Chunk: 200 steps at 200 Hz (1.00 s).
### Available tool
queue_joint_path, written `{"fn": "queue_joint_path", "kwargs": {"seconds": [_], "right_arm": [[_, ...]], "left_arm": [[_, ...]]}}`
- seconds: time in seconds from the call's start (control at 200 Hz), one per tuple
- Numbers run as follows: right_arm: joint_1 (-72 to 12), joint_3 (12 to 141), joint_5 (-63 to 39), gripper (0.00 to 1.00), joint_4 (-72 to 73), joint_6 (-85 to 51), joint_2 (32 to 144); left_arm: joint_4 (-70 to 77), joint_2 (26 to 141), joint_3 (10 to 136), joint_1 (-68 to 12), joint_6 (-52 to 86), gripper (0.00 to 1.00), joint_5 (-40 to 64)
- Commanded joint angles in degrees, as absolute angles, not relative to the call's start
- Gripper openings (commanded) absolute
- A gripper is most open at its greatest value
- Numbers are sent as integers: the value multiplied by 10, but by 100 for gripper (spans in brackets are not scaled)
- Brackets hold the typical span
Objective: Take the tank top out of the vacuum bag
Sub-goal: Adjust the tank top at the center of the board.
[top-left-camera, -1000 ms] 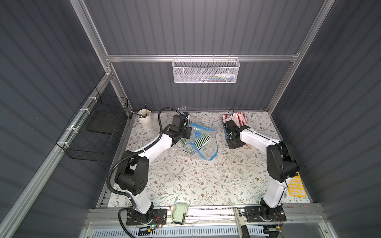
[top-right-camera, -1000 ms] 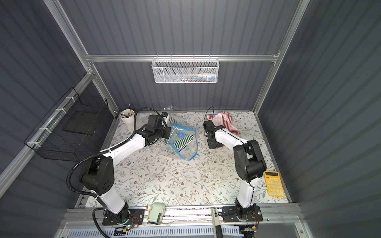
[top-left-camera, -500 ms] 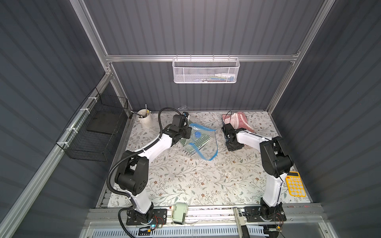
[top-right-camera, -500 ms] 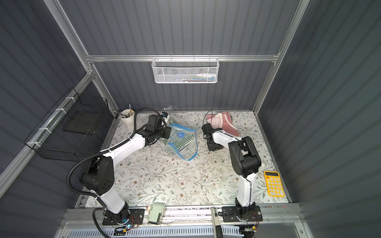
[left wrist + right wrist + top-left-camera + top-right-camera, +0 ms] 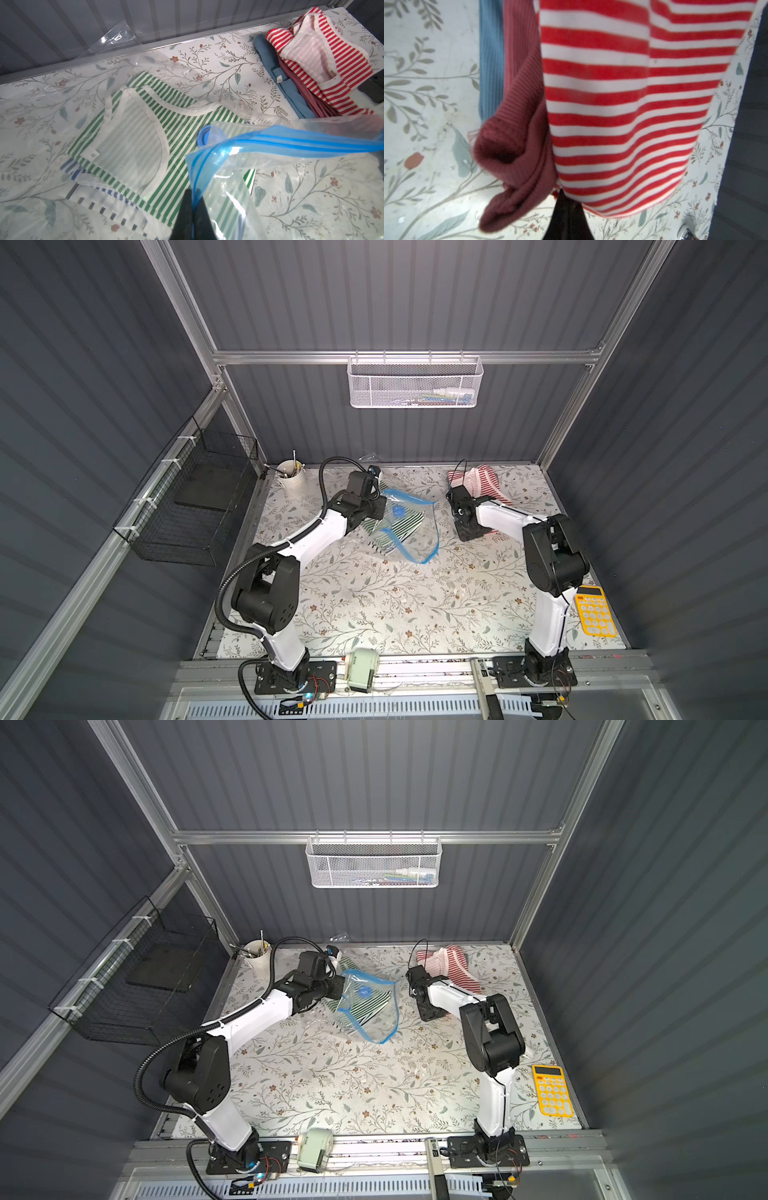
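Left gripper [image 5: 192, 200] was pinched shut on the vacuum bag [image 5: 411, 531] by its zip strip, lifting the mouth near the table's [image 5: 374, 605] far edge. Green-striped tank top [image 5: 133, 133] sat inside, so not done imo. Right gripper [image 5: 564, 199] was shut at the red-striped top [image 5: 482, 483] outside; couldn't tell if it held it.

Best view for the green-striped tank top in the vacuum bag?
Left wrist: the green-striped tank top shows up large, size label readable through the vacuum bag. Both top views show it small; right wrist misses it.
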<state>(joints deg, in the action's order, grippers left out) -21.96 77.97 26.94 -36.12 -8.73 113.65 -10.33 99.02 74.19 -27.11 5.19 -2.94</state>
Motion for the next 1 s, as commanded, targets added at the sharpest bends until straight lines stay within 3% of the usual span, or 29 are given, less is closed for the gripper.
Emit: {"fn": "queue_joint_path", "kwargs": {"seconds": [0.0,0.245,0.665,0.815,0.845,0.87,0.995], "right_arm": [[-214,777,270,0,-361,-88,1123],[-213,764,259,0,-354,-93,1127],[-214,731,172,0,-316,-104,1034],[-214,748,195,0,-342,-105,1057],[-214,748,197,22,-345,-103,1064],[-214,745,199,32,-346,-102,1069],[-215,726,216,35,-340,-103,1081]], "left_arm": [[-119,1000,758,-272,54,0,-22],[-120,1001,759,-272,55,0,-21],[-121,1001,759,-272,54,0,-20],[-121,1000,760,-272,54,0,-19],[-121,999,760,-272,54,0,-20],[-121,999,759,-272,54,0,-20],[-121,998,759,-272,53,0,-21]]}}
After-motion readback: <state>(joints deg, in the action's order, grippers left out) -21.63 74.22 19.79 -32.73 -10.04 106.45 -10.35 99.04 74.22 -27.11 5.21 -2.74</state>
